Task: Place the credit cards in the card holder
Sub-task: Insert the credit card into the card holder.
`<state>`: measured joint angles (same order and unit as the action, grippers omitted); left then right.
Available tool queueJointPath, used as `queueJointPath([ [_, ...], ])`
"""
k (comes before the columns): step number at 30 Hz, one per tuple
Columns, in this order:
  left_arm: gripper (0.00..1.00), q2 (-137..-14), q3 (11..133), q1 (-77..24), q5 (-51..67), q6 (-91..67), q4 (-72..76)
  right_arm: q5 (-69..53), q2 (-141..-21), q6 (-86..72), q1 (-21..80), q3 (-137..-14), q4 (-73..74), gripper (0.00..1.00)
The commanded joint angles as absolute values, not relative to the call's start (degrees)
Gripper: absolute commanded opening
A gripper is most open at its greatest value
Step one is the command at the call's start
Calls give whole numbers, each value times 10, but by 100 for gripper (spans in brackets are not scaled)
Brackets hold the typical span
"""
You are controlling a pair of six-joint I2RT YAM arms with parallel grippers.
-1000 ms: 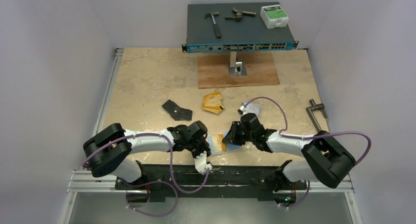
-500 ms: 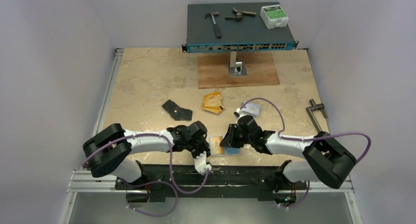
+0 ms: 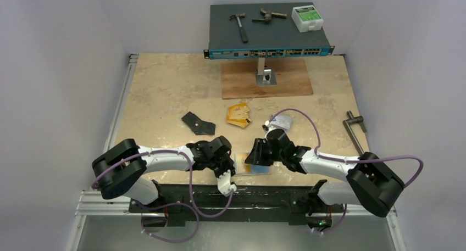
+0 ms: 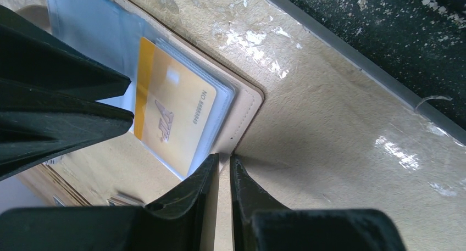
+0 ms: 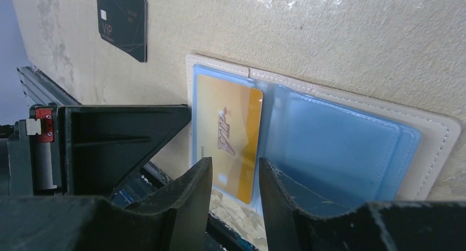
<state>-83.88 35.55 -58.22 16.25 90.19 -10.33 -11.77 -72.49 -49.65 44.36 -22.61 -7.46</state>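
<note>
- The card holder point(image 3: 254, 169) is lying open and flat on the table point(image 3: 165, 86) at its near edge, between the two grippers, with its pale tan rim point(image 5: 434, 146) framing clear and light-blue pockets.
- An orange-gold card point(image 5: 228, 133) marked "VIP" is sitting inside the clear pocket on the half nearer the left arm, with one long edge showing just past the pocket mouth.
- The left gripper point(image 4: 224, 166) is resting at the tan corner of the card holder with its fingers drawn almost together; a thin tan strip is showing in the slit between them, so it appears to be pinching the cover's edge, though the wrist view is too tight to be certain.
- The right gripper point(image 5: 233, 177) is hovering over the near end of the orange-gold card with its fingers parted and grasping nothing, the card's edge showing in the gap between them.
- A small stack of orange-gold cards point(image 3: 238, 115) is lying farther back on the table, well apart from the card holder, and some silvery cards point(image 3: 281, 121) are lying to its right, just behind the right arm's wrist.
- A black card point(image 5: 122, 20) is lying flat near the card holder's corner, not touching it.
- A few overlapping black cards are lying behind the left gripper.
</note>
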Motion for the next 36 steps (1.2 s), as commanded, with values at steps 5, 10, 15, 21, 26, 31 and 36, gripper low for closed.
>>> queueJointPath([
  [5, 12, -822, 349, -585, 172, 897, -105, -103, -729, -495, 472, -255, -60, 37],
  [10, 12, -825, 354, -585, 175, 898, -105, -104, -766, -503, 491, -271, -83, 37],
  [15, 12, -830, 357, -588, 181, 897, -99, -102, -774, -490, 503, -302, -68, 37],
  [21, 13, -825, 367, -589, 168, 891, -112, -101, -739, -479, 503, -307, -20, 37],
  [26, 20, -806, 398, -588, 132, 847, -163, -65, -663, -451, 468, -327, 85, 43],
  [31, 36, -808, 497, -577, 94, 741, -266, -58, -600, -389, 361, -367, 169, 53],
  [36, 48, -870, 650, -555, 50, 618, -396, -49, -598, -346, 224, -397, 194, 82],
])
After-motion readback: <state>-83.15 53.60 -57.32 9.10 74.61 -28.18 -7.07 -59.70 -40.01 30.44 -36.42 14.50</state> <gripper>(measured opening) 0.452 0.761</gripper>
